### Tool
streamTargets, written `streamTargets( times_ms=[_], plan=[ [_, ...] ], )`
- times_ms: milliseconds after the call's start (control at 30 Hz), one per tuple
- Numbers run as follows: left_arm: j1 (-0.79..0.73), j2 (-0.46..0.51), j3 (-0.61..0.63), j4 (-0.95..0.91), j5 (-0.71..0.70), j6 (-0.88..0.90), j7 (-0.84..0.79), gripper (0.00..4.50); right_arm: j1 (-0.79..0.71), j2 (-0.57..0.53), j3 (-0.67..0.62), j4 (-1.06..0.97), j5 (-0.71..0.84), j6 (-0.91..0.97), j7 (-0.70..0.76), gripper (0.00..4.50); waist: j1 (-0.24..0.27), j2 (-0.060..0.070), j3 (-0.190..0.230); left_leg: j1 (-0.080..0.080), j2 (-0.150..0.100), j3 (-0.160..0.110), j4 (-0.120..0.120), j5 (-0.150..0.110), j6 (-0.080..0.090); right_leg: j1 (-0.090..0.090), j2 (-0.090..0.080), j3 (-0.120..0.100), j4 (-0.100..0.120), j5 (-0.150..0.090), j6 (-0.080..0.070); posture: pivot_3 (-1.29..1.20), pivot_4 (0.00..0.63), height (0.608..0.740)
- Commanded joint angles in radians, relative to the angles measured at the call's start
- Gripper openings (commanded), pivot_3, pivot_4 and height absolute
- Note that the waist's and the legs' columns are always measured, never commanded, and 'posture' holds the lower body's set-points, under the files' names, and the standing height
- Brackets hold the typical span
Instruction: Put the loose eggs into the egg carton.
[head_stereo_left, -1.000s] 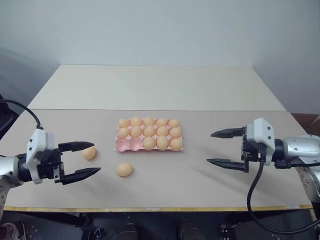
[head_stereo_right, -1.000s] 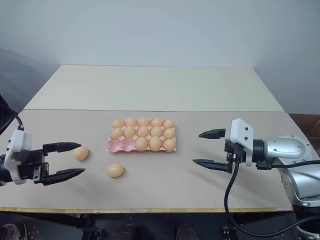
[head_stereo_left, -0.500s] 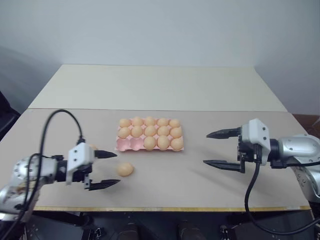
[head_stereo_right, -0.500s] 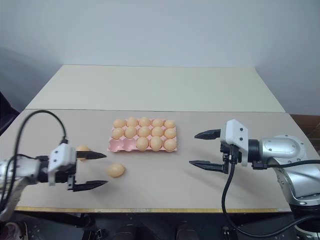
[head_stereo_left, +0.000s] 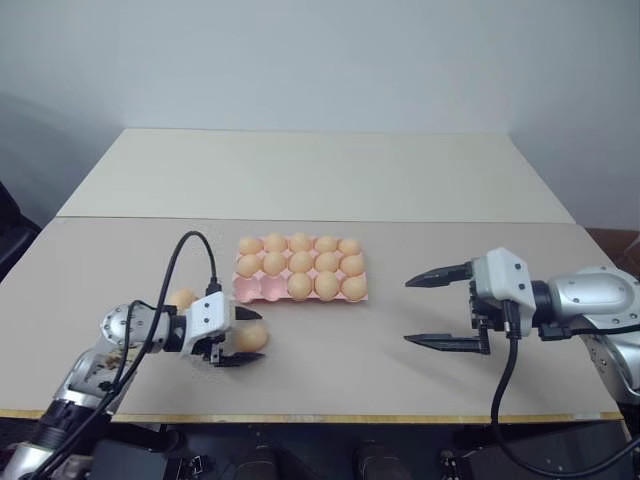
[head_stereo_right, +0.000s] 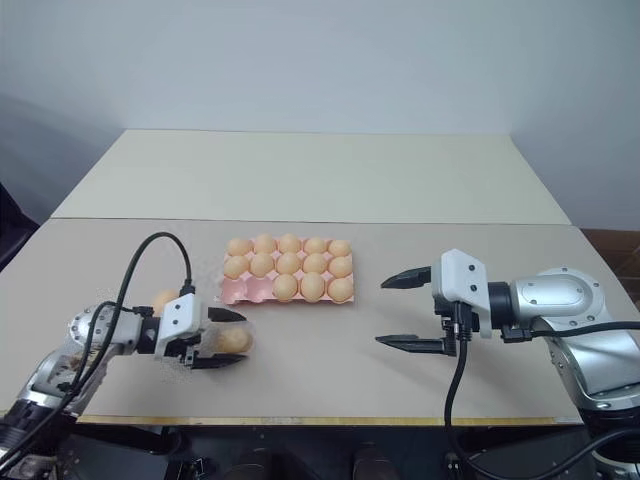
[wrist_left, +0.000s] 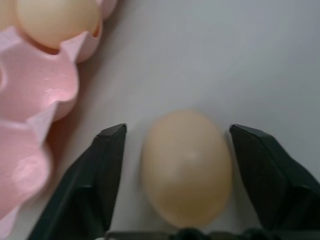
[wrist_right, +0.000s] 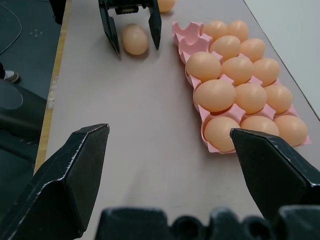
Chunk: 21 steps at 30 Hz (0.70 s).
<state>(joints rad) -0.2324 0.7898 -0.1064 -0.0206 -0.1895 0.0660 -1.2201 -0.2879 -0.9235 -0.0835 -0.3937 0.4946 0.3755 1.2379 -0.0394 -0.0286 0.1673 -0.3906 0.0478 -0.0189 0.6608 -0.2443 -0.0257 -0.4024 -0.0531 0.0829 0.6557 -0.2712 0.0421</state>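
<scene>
- Left gripper (head_stereo_left: 256, 336) is low on the table, pointing toward the robot's right. Its two black fingers (wrist_left: 95, 185) sit either side of one loose egg (wrist_left: 187, 167), jaws apart. A thin gap shows on each side in the left wrist view, so they are not clamped on it.
- Right gripper (head_stereo_left: 408, 312) hovers over bare table to the right of the carton, pointing left. Its jaws are spread wide with nothing between them.
- Table (head_stereo_left: 330, 385): a tan top, with a paler cream table (head_stereo_left: 320, 175) butted against its far edge.
- Egg carton (head_stereo_left: 256, 291): a flat plain pink tray with no lid, mid-table, long side running left-right. It has three rows of five cups.
- Carton contents: 13 eggs (head_stereo_left: 300, 264). The far and middle rows are full, and the near row has its three right cups filled. The two near-left cups are empty (these are the ones closest to the left gripper).
- Eggs in the carton lie on their sides.
- The egg between the left fingers lies on its side on the table, just in front of the carton's near-left corner and not touching it. Its long axis runs roughly along the fingers, so left-right across the table. I can't tell which end is the narrow one.
- Second loose egg (head_stereo_left: 182, 298) lies on the table left of the carton, just behind the left gripper's wrist (partly hidden, so its axis is unclear).
- Black cable (head_stereo_left: 190, 250) loops up over the left wrist.
</scene>
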Motion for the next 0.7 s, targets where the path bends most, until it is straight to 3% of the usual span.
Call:
streamTargets(
  times_ms=[33,133,300,433,700],
  plan=[
    [-0.011,0.000,0.010,-0.002,-0.005,-0.021,0.003,2.34,0.004,-0.009,-0.024,-0.033,0.021,-0.010,-0.002,4.50,-0.001,0.000,0.000,0.000,0.000,0.000,0.000,0.000,0.000,0.000,0.000,0.000,0.000,0.000,0.000,0.00,0.150,0.740],
    [-0.020,-0.003,0.020,-0.002,-0.014,-0.006,0.013,1.71,0.004,-0.007,-0.025,-0.030,0.021,-0.012,-0.004,4.50,0.000,0.000,0.000,0.000,0.000,0.000,0.000,0.000,0.000,0.000,0.000,0.000,0.001,0.000,0.000,0.00,0.150,0.740],
    [-0.047,-0.018,0.132,-0.068,-0.211,0.124,0.008,1.71,-0.025,0.036,-0.027,-0.017,0.041,0.001,-0.046,4.50,-0.001,0.000,0.000,0.000,0.000,0.000,0.000,0.000,0.000,0.000,0.000,0.000,0.001,0.000,0.000,0.00,0.150,0.740],
    [-0.070,-0.035,0.184,-0.098,-0.282,0.203,0.051,1.71,-0.046,0.085,-0.031,-0.009,0.054,0.011,-0.102,4.50,-0.001,0.000,0.000,0.001,0.000,-0.001,0.000,0.000,0.000,0.000,0.000,0.000,0.001,0.000,0.000,0.00,0.150,0.740],
    [-0.149,-0.111,0.117,-0.023,-0.154,0.174,0.194,1.71,-0.073,0.139,-0.026,0.000,0.064,0.025,-0.178,4.50,0.003,0.000,0.000,0.001,-0.001,-0.001,0.000,0.000,0.000,0.001,0.000,0.000,0.001,0.000,0.000,0.00,0.150,0.740]
  ],
)
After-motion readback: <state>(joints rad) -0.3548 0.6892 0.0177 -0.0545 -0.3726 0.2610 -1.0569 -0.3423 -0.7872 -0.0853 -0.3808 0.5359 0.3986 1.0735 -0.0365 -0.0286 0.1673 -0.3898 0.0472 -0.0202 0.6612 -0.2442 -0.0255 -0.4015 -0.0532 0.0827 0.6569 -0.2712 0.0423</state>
